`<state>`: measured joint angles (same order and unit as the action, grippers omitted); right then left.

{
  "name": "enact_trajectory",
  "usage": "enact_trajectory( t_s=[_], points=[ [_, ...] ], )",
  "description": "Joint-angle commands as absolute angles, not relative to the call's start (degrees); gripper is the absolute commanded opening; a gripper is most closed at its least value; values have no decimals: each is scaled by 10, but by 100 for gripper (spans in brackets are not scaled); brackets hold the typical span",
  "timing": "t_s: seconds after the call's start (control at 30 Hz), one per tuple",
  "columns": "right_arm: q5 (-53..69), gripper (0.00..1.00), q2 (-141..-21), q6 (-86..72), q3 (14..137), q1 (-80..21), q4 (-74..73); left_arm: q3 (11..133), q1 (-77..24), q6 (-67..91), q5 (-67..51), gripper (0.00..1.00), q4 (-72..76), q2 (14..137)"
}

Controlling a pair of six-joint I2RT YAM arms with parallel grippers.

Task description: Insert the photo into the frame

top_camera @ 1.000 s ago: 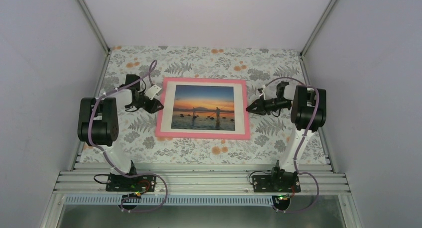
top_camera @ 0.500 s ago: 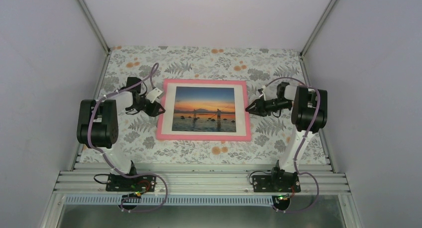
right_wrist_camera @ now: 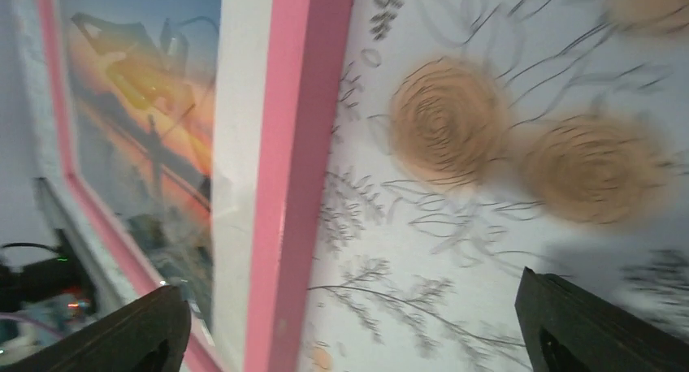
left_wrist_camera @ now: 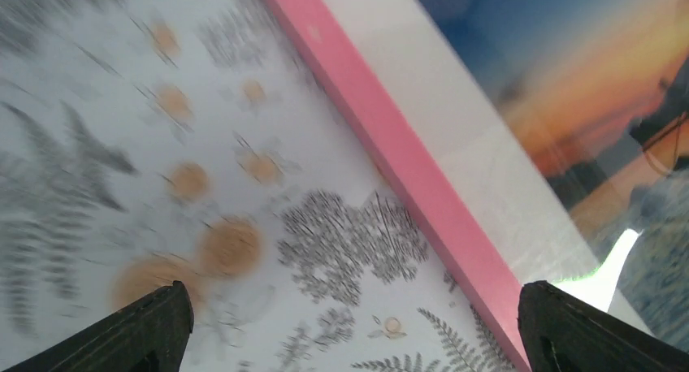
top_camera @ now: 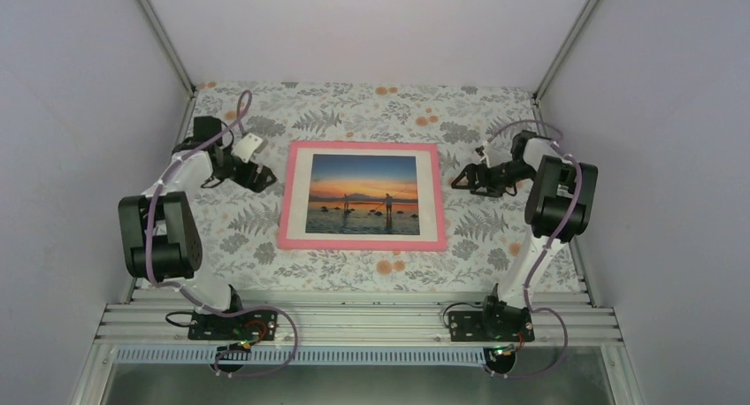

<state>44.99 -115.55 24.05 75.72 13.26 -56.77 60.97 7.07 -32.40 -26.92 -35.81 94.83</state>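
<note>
The photo [top_camera: 363,194], an orange sunset print with a white border, lies flat and face up inside the frame [top_camera: 361,243]. The thin pink frame lies flat on the table [top_camera: 354,104], centred between left and right.

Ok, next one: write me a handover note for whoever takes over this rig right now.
Left end effector: open, empty, just left of the frame, not touching it.
Right end effector: open, empty, just right of the frame, not touching it.
Things: the photo lies face up inside the pink frame, flat in the middle of the table.
Done: photo appears seated in the frame.
Left: probably only checking the fit and parking the arms.
</note>
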Motion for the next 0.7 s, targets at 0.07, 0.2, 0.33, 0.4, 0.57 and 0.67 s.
enact_trajectory(
  t_s=[0.07,0.2,0.33,0.4,0.57,0.67],
  points=[
    [402,100,-1094,284,863,139,-608,686,82,-323,-277,100,-374,874],
    [451,100,-1048,264,929,139,-597,744,84,-274,-280,100,-373,858],
    [506,100,-988,217,900,139,-531,766,87,-232,-290,100,-350,839],
    [537,100,-939,185,845,139,-470,735,92,-214,-292,100,-316,815],
    [547,100,-838,164,705,139,-365,676,97,-194,-276,100,-289,780],
    [530,100,-816,180,671,139,-367,652,101,-194,-279,100,-282,765]
  ],
)
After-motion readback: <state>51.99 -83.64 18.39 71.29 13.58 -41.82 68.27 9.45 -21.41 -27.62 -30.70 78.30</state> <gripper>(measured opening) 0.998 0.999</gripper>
